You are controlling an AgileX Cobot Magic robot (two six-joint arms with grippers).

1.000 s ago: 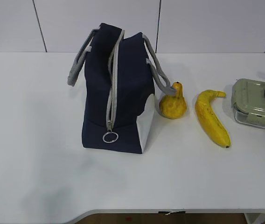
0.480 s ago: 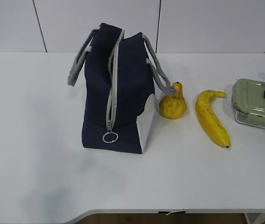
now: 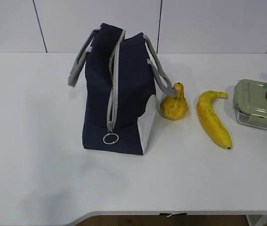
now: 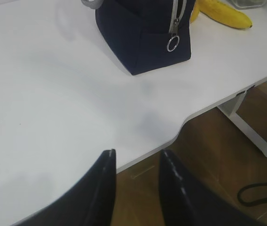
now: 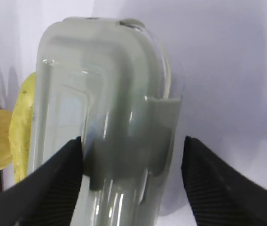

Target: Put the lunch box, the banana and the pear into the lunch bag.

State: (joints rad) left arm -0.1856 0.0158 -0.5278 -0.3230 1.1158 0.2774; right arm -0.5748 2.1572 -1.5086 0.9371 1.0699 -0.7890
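exterior view: your lunch bag [image 3: 119, 92] stands upright left of centre on the white table [image 3: 30, 141], navy fabric, grey webbing handles drooping to either side, grey zipper running down the near face to a metal ring pull [image 3: 111, 138], white patch at the lower right corner. the pear [image 3: 174, 104], squat and lumpy yellow with a narrow neck, sits just beside the bag's right side. right of it lies the banana [image 3: 212, 119], long, curved, brown-specked, dark tip toward you. at the right edge you have the lunch box [image 3: 257, 103], clear with a pale sage-green lid; a dark part of the right arm shows at its far right.

left wrist view: your left gripper [image 4: 136, 162] hangs over the table's near edge at bottom centre, jaws narrowly parted, holding nothing; the bag sits at the top of the frame.

right wrist view: your right gripper [image 5: 132, 160] stands wide, its fingers either side of the lunch box; whether they touch it you cannot tell.
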